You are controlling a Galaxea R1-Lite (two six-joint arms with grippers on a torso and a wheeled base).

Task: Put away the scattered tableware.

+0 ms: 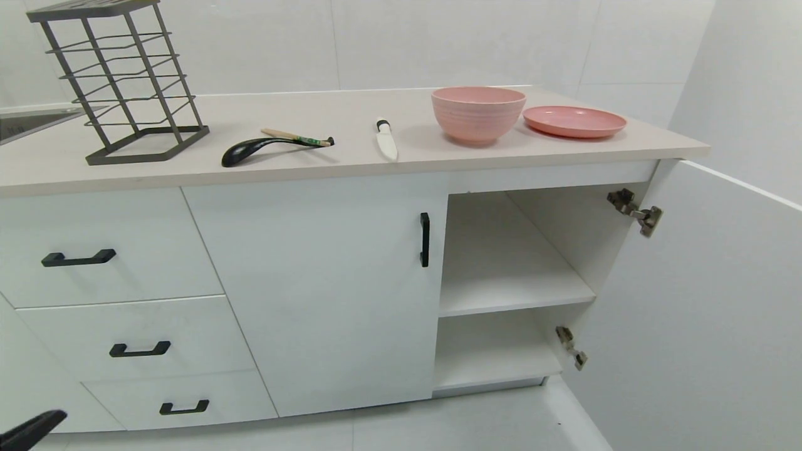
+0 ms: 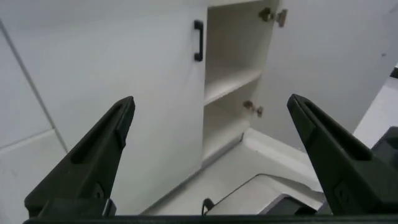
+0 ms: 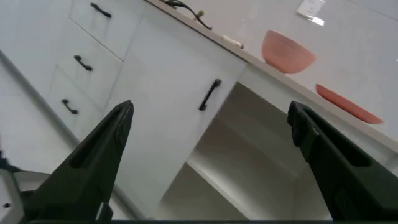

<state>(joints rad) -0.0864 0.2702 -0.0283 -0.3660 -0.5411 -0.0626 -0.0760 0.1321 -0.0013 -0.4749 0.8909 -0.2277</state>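
Currently, with the left fingers [image 2: 93, 155] and right fingers [image 3: 336, 162] both spread wide and empty, I risk a wide approach to the bowl [image 1: 478, 114] on the surface [image 1: 313, 113] clipping the plate [image 1: 574, 121] just beside it and sliding it off the edge above the open cupboard [image 1: 501, 275].

Black wire rack [image 1: 122, 81] on counter [image 1: 351, 164], above 3 drawers [image 1: 135, 329].

White tiled walls [image 1: 438, 44] and a pale floor [image 1: 438, 426]. A white cupboard [image 1: 313, 282] with three drawers [image 1: 113, 250] stands in front of the left pincer [image 2: 210, 101], one door [image 1: 720, 300] wide open
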